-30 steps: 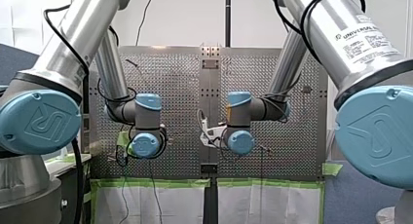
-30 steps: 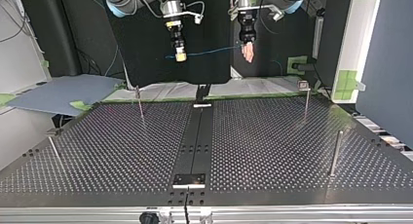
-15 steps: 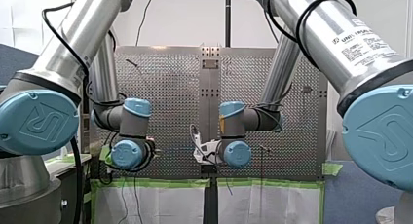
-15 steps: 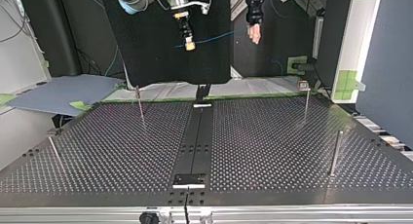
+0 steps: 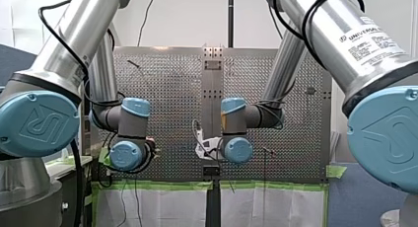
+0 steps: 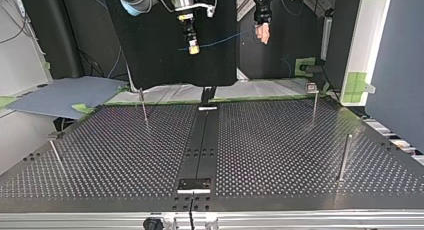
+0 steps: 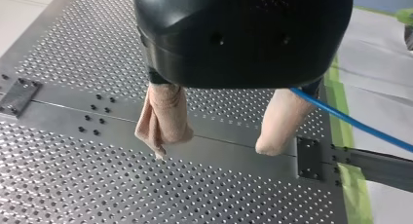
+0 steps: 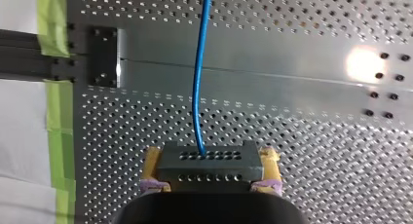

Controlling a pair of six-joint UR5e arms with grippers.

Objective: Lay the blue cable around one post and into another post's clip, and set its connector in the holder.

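Top view's left: my right gripper [image 6: 193, 49] clamped on dark connector [image 8: 208, 165], held in air. Then blue cable [image 6: 220, 40] strung across, light, limp, likely slippery; best taken near connector. Right: my left gripper [image 6: 262, 35] fingers apart, cable against one pad [image 7: 280, 121].

Past our perforated dark metal table [image 6: 280, 140], a thin blue cable [image 6: 220, 40] runs between our right gripper [image 6: 193, 48] and left gripper [image 6: 263, 35].
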